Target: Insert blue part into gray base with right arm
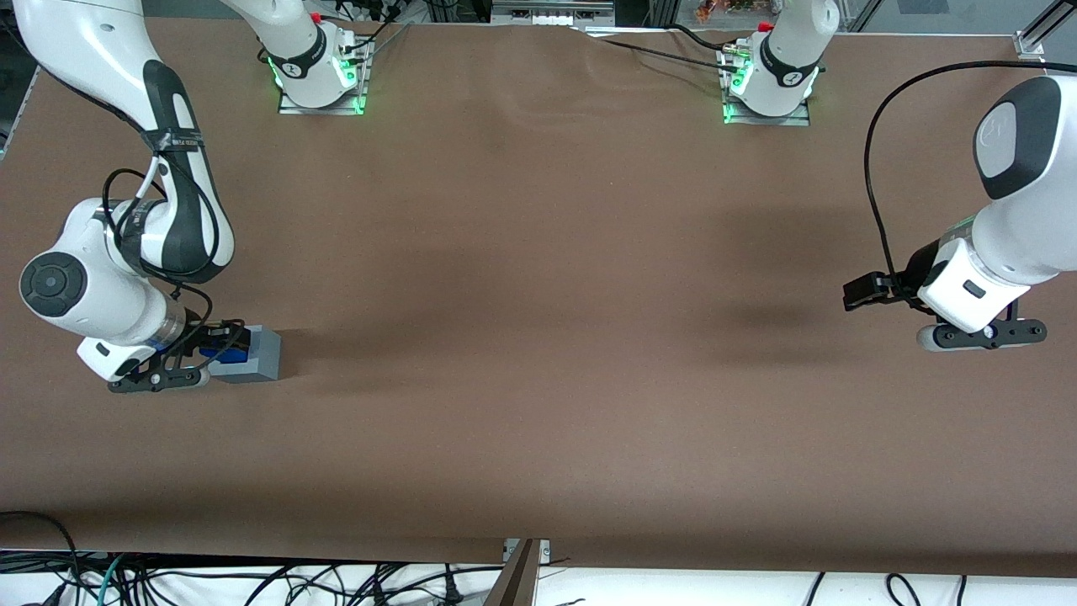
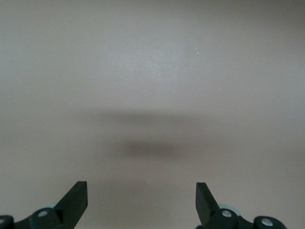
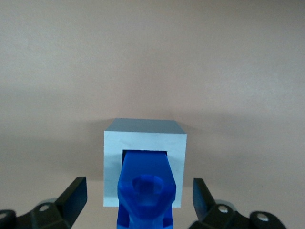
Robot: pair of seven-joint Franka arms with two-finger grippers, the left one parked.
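The gripper (image 3: 139, 202) of the right arm (image 1: 126, 252) is seen low over the table (image 1: 538, 337), at the working arm's end of it, directly above the gray base (image 3: 144, 143). Its two black fingers (image 3: 74, 198) are spread wide, and they stand apart from the blue part (image 3: 145, 188) on both sides; no contact between the fingers and the part is visible in the wrist view. Nothing is held.

The blue part is placed in the square hole in the top face of the gray base. Its lower end is inside the hole, while its upper end, with a round nub on top, stands out above the rim. Whether it is fully seated cannot be told.

In the front view, the gray base (image 1: 257, 353) is seen on the brown table just beside the black gripper (image 1: 181, 362), and a bit of the blue part (image 1: 231, 352) is visible at the gripper's edge. The base rests flat on the table surface.
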